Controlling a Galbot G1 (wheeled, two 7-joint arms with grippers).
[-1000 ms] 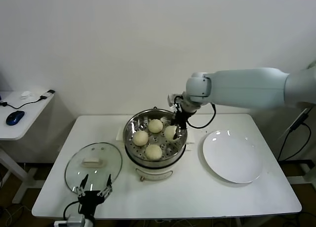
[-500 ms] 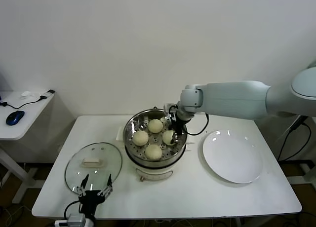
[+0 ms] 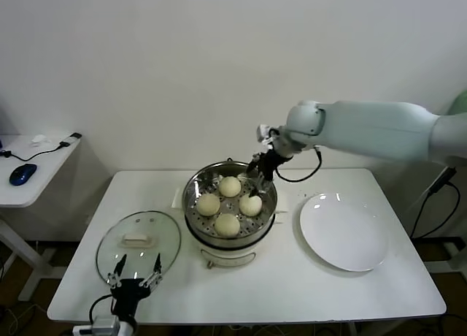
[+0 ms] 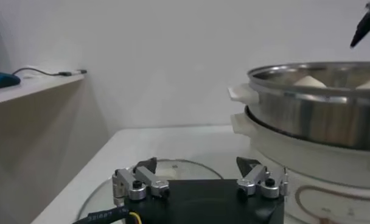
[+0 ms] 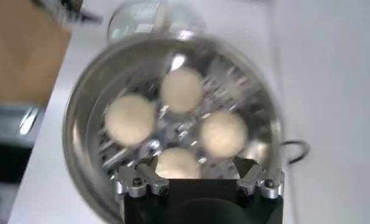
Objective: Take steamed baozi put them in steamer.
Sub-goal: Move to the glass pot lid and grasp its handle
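Head view – baozi: we count four steamed baozi [image 3: 229, 203], all lying inside the steamer [image 3: 197, 212], close together on its perforated floor.
Steamer: stands mid-tabletop [image 3: 292, 285], between the glass lid [image 3: 139, 239] and the white plate [image 3: 343, 231].
Right gripper [image 3: 261, 167]: above the steamer's far rim, jaws apart and holding nothing.
Left gripper [image 3: 133, 272]: low at the tabletop's near edge by the lid – jaws apart, holding nothing.

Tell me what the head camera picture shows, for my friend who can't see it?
Four steamed baozi sit in the shiny steamer on a white table. The right gripper hangs open above the steamer's far rim, holding nothing. A white plate lies right of the steamer, a glass lid left.
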